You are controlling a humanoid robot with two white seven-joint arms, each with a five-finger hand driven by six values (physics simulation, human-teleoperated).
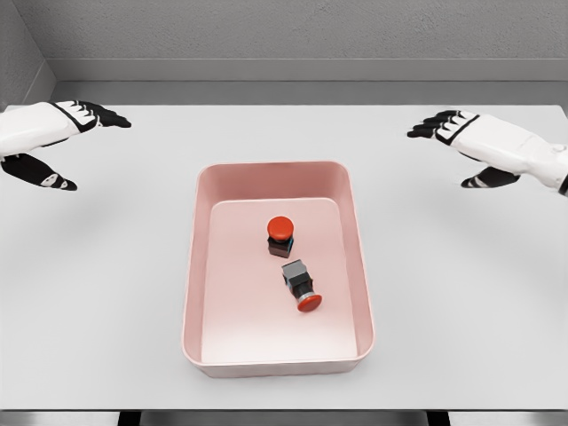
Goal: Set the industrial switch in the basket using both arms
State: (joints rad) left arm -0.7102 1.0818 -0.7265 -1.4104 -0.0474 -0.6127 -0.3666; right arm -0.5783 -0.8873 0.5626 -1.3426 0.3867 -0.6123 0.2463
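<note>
White desk carries a pink plastic rectangular basket holding two red-capped industrial switches; left hand and right hand hover, fingers spread, empty.

Single view only, the head camera, so no overlap between views to report. It sits above the near edge of the flat white table, centred, and looks forward and steeply down. The far table edge and the grey back wall run across the top of the frame; the near edge lies along the bottom. Medium range: almost the whole tabletop fits. The white left hand with black fingers enters at the upper left border, the matching right hand at the upper right. Midway between the two hands and nearer the camera sits the shallow pink rectangular plastic basket.
</note>
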